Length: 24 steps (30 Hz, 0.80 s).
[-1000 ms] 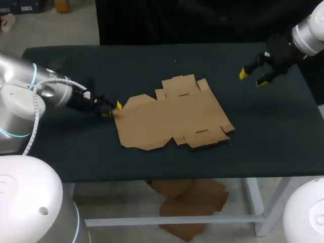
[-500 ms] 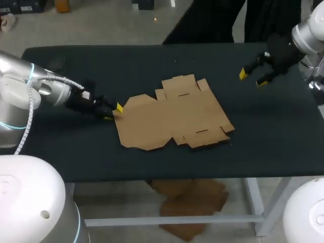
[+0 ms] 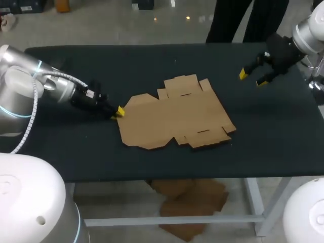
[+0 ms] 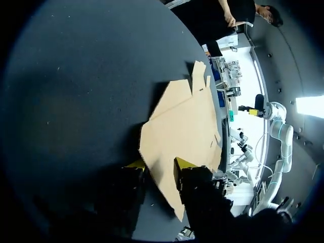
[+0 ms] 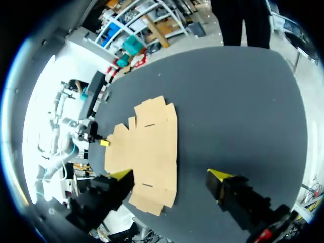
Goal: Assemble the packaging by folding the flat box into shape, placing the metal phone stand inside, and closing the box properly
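Note:
The flat brown cardboard box (image 3: pixel 177 114) lies unfolded in the middle of the black table. My left gripper (image 3: pixel 118 112) sits low at the box's left flap. In the left wrist view, that flap's edge (image 4: pixel 157 167) passes between the two yellow fingertips (image 4: pixel 185 163), which stand a narrow gap apart; my left gripper (image 4: pixel 160 164) is open. My right gripper (image 3: pixel 251 74) hovers wide open above the table's back right, well away from the box. From the right wrist view, the box (image 5: pixel 147 147) lies ahead of my right gripper (image 5: pixel 171 175).
The black tabletop (image 3: pixel 273 131) stretches wide on both sides of the box. Its front edge (image 3: pixel 202 177) runs a short way beyond the box's near flaps.
My left gripper's fingers have drawn much closer together around the box's left edge, and the box has slid slightly to the right. The right arm has kept still.

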Available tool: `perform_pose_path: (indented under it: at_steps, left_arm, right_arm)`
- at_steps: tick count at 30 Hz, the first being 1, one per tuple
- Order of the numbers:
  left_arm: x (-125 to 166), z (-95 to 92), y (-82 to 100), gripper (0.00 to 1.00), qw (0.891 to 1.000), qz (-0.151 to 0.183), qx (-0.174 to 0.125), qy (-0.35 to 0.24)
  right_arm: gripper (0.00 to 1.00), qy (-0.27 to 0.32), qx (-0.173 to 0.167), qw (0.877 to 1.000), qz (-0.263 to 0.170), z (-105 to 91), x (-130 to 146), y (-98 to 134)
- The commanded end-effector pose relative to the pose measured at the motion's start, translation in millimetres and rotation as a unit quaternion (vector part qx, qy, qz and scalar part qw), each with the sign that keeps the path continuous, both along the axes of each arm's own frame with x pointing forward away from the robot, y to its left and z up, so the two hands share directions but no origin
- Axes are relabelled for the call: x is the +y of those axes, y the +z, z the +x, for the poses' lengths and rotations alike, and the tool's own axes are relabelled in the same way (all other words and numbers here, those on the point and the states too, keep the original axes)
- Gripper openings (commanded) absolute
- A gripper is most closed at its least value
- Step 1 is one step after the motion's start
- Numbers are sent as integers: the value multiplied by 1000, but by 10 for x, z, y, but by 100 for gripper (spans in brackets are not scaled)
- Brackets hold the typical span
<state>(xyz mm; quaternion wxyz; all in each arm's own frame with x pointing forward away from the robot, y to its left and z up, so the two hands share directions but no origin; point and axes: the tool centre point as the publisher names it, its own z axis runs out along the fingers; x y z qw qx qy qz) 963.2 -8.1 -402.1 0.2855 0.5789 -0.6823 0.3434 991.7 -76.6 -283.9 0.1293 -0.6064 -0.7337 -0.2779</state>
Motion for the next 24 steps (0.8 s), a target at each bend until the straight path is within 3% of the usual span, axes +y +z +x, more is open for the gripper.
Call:
perform_pose_path:
  at_steps: [1, 8, 13, 24]
  left_arm:
    - [55, 93, 26, 0, 999, -2, 14, -38]
    - [141, 254, 163, 0, 996, 12, 1, -85]
    - [148, 412, 264, 0, 988, 41, -4, -146]
    - [30, 740, 328, 0, 954, 116, 31, -276]
  right_arm:
    - [100, 0, 1, 1000, 0, -5, -4, 7]
    - [100, 0, 1, 1000, 0, -5, -4, 7]
    - [100, 0, 1, 1000, 0, -5, -4, 7]
    - [100, 0, 1, 1000, 0, -5, -4, 7]
